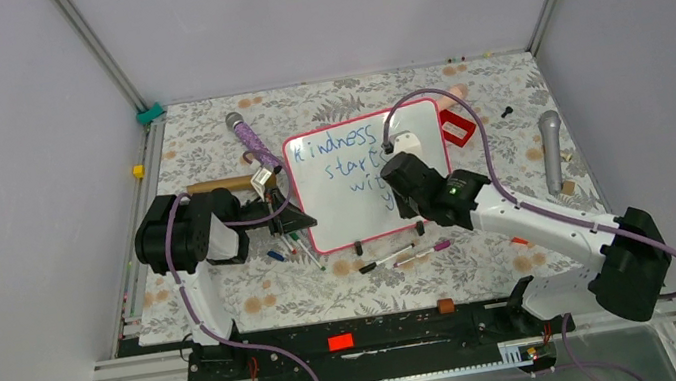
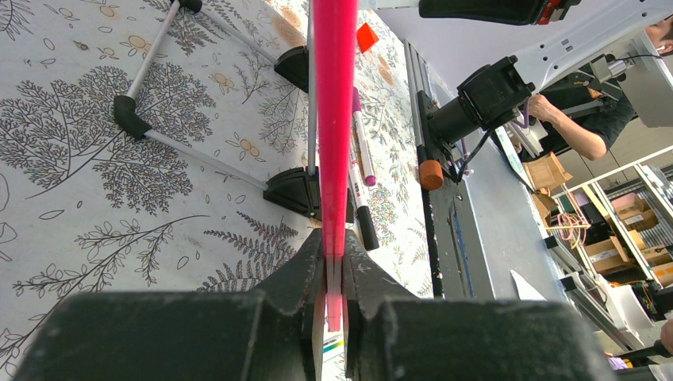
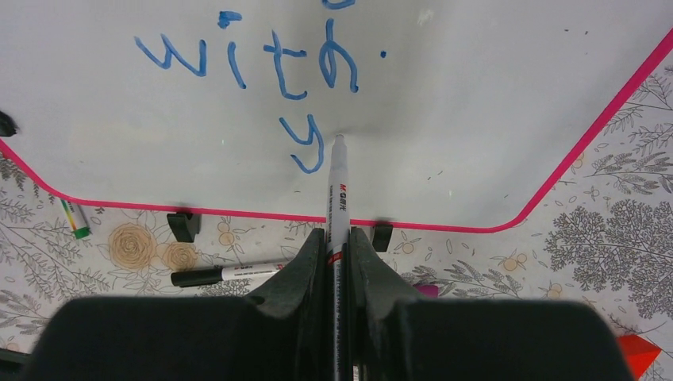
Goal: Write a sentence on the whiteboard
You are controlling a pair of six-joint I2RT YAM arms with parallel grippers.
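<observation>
Right gripper (image 3: 337, 238) is clamped tight on a marker (image 3: 339, 186), its tip on or barely above the whiteboard (image 3: 492, 87) just right of a blue "y". The left gripper (image 2: 333, 266) is pinched shut on the board's pink rim (image 2: 334, 95) at its left edge, apparently to steady it. The board lies mid-table on the floral cloth (image 1: 207, 149), between the 2 arms, its 2 black feet (image 3: 183, 225) toward the bases. In the top view, 4 lines of blue writing show: "kindness", then "start" with its end hidden by the right arm, then "with", which reads whole in the right wrist view, then the lone "y". Judging by that, most of the sentence is down and only the tail of the last word remains, likely a few more letters after the "y". Spare pens (image 1: 390, 261) lie on the cloth just below the board's near edge.
</observation>
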